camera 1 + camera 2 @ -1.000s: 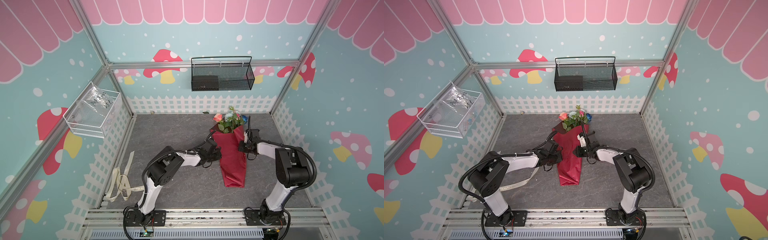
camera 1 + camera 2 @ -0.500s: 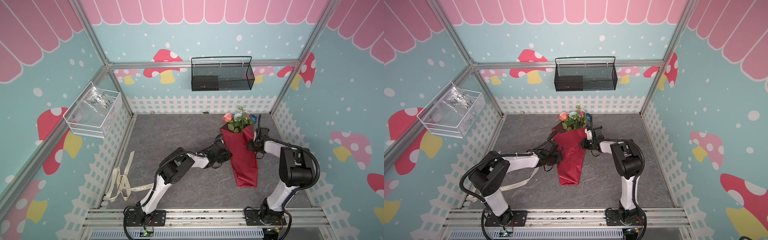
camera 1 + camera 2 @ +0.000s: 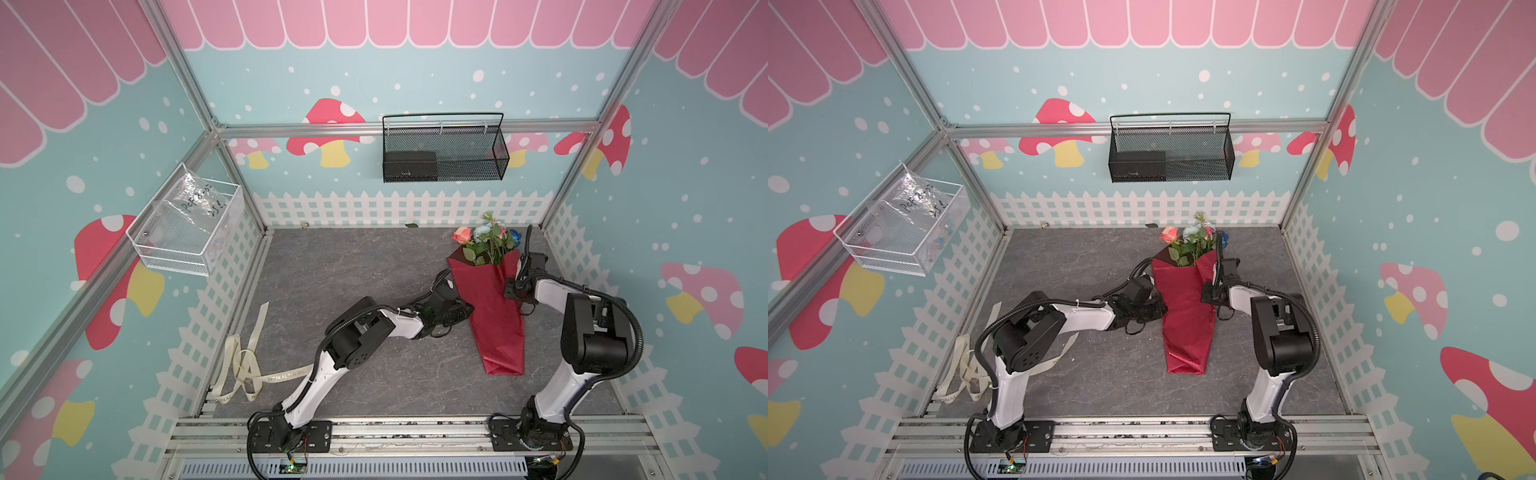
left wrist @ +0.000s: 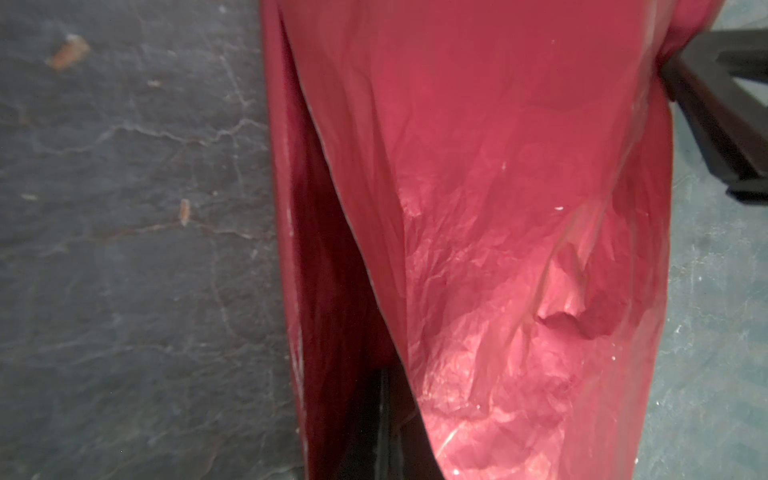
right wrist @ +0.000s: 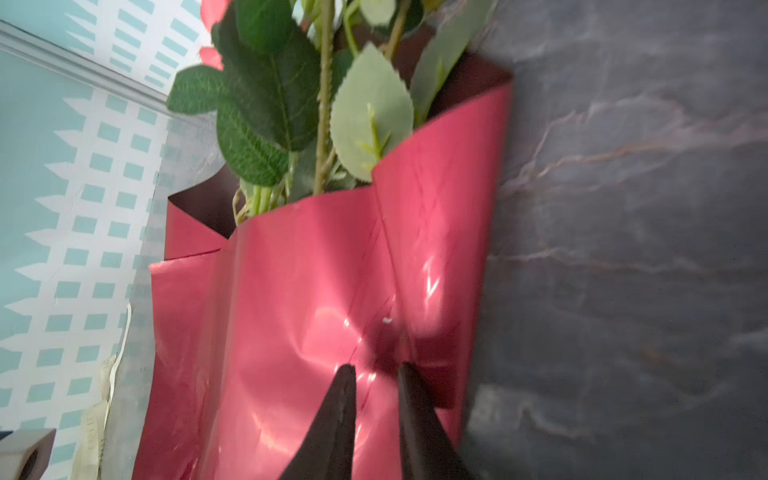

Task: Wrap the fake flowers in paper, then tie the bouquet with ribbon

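On the grey worktop (image 3: 353,270), right of centre, the bouquet of fake flowers (image 3: 498,320) lies between both arms: left tool (image 3: 468,309) clamped tight on its red wrap's edge, right tool (image 5: 376,368) pinching the opposite side.

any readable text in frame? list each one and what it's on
"PCF 8..." and "25...", handwritten on the plastic bag in the white wire basket; rest unclear.
Print on the cream ribbon: too small to read.
Mark on the black box in the black mesh basket: too small to read.
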Available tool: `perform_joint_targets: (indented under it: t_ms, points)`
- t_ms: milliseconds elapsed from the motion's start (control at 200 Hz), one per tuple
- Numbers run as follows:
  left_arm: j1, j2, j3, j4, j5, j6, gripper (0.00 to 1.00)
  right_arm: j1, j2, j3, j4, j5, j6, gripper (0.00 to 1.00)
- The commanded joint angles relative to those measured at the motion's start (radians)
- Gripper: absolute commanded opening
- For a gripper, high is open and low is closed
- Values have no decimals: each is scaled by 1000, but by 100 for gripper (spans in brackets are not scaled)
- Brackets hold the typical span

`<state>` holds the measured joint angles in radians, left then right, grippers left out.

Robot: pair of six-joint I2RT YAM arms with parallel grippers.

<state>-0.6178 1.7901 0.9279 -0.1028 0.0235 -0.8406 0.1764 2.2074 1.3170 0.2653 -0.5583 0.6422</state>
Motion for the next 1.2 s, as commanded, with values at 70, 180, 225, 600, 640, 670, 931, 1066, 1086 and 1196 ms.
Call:
perform_joint_targets:
  t_ms: [70, 180, 225, 600, 640, 670, 931, 1066, 1086, 1196]
  points:
    - [-3, 20, -15, 0, 11, 1, 0, -53, 97, 93, 10, -16, 31, 23]
    - [-5, 16, -15, 3, 18, -3, 1, -68, 140, 158, 5, -19, 34, 23]
    - [-4, 12, -14, 5, 21, -3, 3, -74, 154, 189, -8, -21, 33, 23]
    - [-2, -121, -9, -13, 13, -2, 40, -87, -44, 145, -108, -3, -34, 23]
    - [-3, -138, -9, -24, 7, -2, 41, -86, -90, 99, -106, 3, -38, 23]
    - [-2, -152, -10, -34, 2, -2, 42, -85, -124, 60, -105, 4, -40, 23]
    - [1, -262, -42, -130, -97, -3, 59, -24, -441, -298, -81, -19, -53, 23]
    - [19, -256, -50, -153, -128, 4, 74, 68, -584, -461, -80, -20, -41, 23]
    - [23, -250, -49, -153, -126, 5, 76, 87, -604, -484, -79, -19, -37, 23]
    - [52, -202, -41, -121, -96, 14, 81, 197, -681, -586, -68, -5, 0, 23]
